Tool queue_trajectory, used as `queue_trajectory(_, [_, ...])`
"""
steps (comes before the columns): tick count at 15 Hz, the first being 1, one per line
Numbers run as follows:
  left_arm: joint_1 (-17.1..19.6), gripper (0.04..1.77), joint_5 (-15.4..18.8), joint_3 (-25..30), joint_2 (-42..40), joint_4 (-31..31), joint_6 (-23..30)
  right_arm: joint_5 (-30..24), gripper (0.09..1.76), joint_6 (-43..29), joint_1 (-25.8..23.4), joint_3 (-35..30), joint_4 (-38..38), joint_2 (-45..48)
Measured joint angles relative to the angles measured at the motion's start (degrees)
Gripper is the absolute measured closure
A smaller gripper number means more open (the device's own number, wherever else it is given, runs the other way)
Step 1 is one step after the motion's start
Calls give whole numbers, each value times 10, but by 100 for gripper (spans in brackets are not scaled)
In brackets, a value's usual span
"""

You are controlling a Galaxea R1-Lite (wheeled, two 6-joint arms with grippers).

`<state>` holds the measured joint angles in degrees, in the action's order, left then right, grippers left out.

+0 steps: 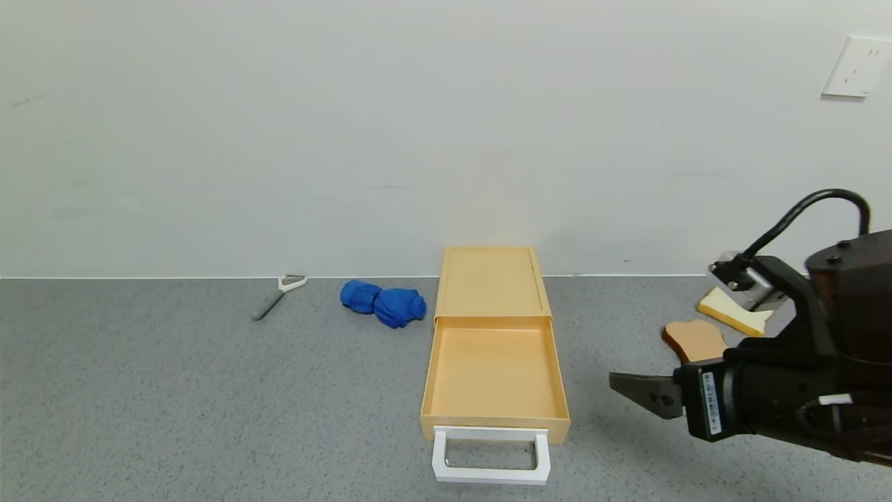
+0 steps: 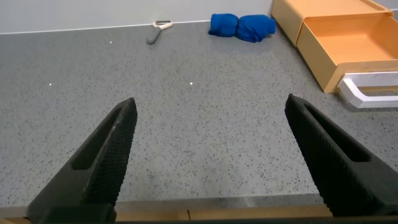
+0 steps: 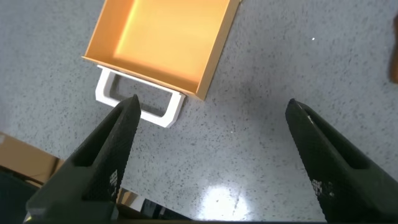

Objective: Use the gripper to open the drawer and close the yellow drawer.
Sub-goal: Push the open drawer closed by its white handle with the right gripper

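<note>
Head camera faces the wall; all views share the drawer [image 1: 493,362]

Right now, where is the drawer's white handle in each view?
Head view: handle at bottom centre, on the open drawer.
Left wrist view: handle at the right edge, past the blue cloth.
Right wrist view: handle upper left, partly behind a fingertip.
Shared landmark: the drawer's tray.

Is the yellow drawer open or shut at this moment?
Open. The drawer tray is slid out of its box toward the robot, empty inside, its white handle free. The right gripper hovers beside it, not touching.
</note>
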<state>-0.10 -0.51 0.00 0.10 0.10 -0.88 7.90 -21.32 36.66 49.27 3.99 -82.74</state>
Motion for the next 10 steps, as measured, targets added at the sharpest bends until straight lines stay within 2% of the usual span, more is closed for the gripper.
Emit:
queue_trajectory(4, [0, 9, 0, 0, 0, 0, 0, 43, 14, -70, 50, 49, 56, -84])
queue_trajectory(7, [0, 9, 1, 0, 0, 0, 0, 78, 14, -125, 89, 64, 66, -144])
queue_trajectory(10, [0, 9, 0, 0, 0, 0, 0, 84, 14, -143, 116, 64, 63, -188])
